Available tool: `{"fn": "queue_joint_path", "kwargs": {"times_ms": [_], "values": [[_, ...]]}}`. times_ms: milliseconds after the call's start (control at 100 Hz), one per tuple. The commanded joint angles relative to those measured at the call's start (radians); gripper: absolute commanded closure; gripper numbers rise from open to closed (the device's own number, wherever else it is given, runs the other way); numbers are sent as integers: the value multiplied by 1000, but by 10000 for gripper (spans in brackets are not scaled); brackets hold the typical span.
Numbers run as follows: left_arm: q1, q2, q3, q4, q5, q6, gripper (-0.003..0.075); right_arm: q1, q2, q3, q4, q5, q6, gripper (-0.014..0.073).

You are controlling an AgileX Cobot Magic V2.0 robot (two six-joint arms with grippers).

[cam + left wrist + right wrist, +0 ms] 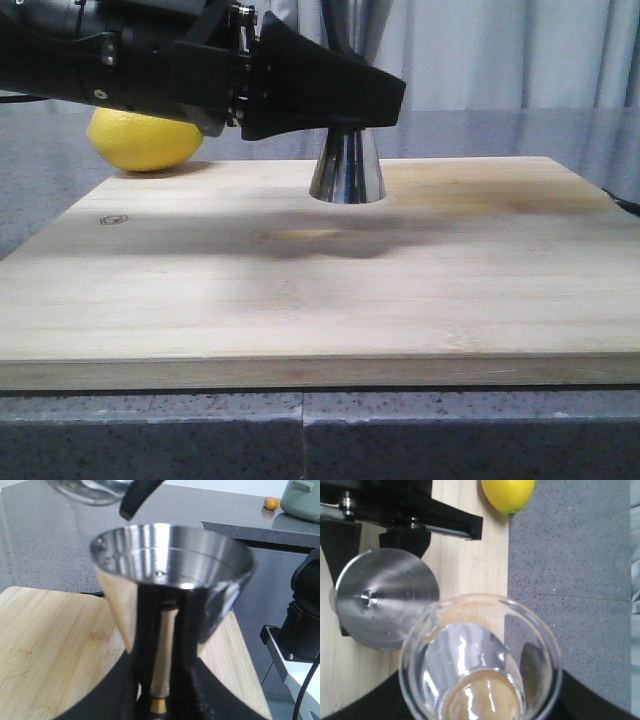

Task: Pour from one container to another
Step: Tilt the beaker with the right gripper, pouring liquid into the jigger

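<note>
A steel double-cone jigger (346, 170) is held above the wooden cutting board (300, 290). My left gripper (330, 95) reaches in from the left and is shut on the jigger's waist; its black fingers (145, 650) flank the jigger (170, 565), whose open cup faces up. My right gripper (480, 700) is shut on a clear glass (482, 660), which hangs just beside and above the jigger (385, 597). The same glass (90, 490) shows beyond the jigger's rim. Whether the glass holds liquid I cannot tell.
A yellow lemon (145, 140) lies on the grey counter (560, 130) behind the board's left corner. In the left wrist view, a pale green pot (302, 500) and a small orange thing (270, 502) sit on a far counter.
</note>
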Motion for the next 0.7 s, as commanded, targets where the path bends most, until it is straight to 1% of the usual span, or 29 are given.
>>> {"fn": "queue_joint_path", "kwargs": {"times_ms": [0,330,690], "values": [[-10,-52,-27,-63,117,-8,739,5,-26,-38,-13,-60,7,336],[-10,-52,-27,-59,117,-8,739,33,-26,-38,-76,-64,22,336],[-10,-52,-27,-59,117,-8,739,48,-26,-38,-103,-64,28,336]]}}
